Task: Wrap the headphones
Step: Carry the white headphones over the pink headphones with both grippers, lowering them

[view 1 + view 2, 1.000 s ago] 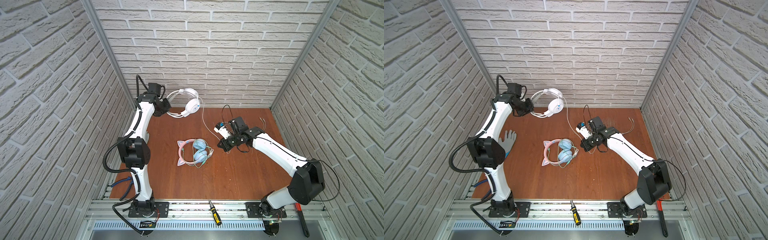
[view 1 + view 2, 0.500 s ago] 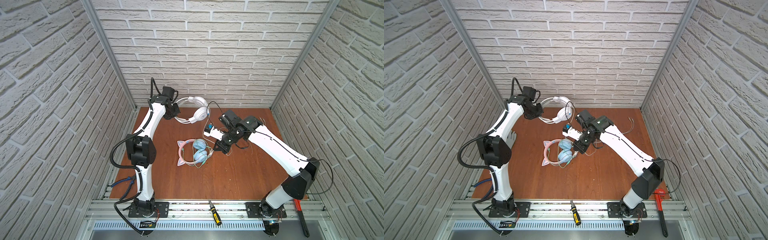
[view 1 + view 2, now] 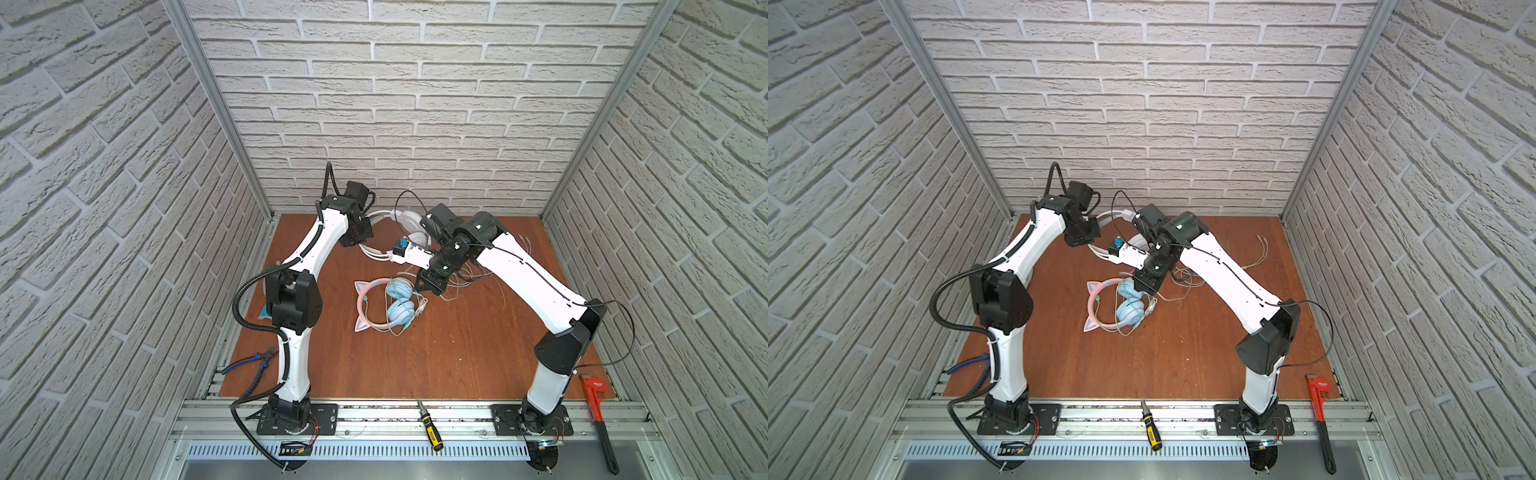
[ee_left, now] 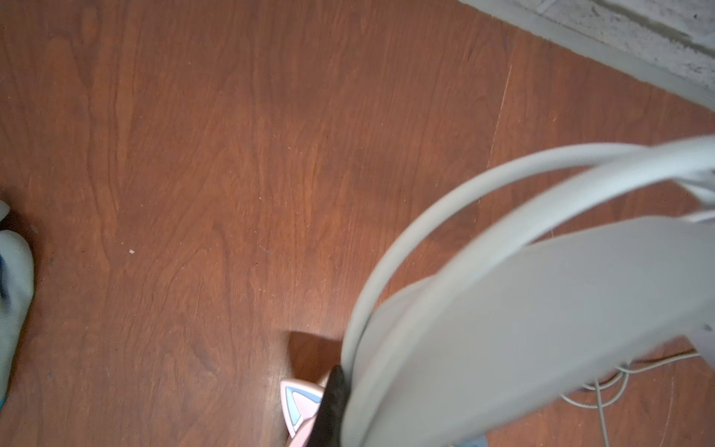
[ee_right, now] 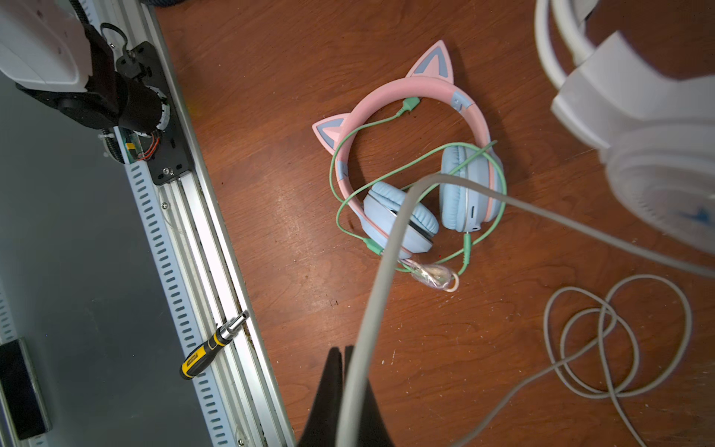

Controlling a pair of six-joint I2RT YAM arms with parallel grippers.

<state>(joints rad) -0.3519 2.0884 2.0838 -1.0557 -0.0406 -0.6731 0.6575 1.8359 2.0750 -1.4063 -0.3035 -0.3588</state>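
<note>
The white headphones (image 3: pixel 409 220) hang above the table near the back wall, and my left gripper (image 3: pixel 356 237) is shut on their headband (image 4: pixel 541 309). A black fingertip (image 4: pixel 333 402) presses against the band in the left wrist view. My right gripper (image 5: pixel 342 354) is shut on the white cable (image 5: pixel 371 309), which runs up from its jaws, bends, then leads off toward the white cups (image 5: pixel 657 174). In both top views that gripper (image 3: pixel 432 284) (image 3: pixel 1144 284) hovers just right of the pink cat-ear headphones (image 3: pixel 390 305) (image 3: pixel 1121 307). These lie flat mid-table with their green cable (image 5: pixel 387 182) looped loosely over them.
Slack white cable (image 5: pixel 603 340) lies coiled on the wood to the right of the pink pair (image 3: pixel 469 274). A screwdriver (image 3: pixel 430 428) rests on the front rail, a red pipe wrench (image 3: pixel 598 415) at front right, blue pliers (image 3: pixel 249 361) at front left. A pale glove (image 4: pixel 11 271) lies by the left arm.
My left gripper has carried the white headphones from the back left corner toward the middle. My right gripper has swung left with the cable, closer to the pink pair.
</note>
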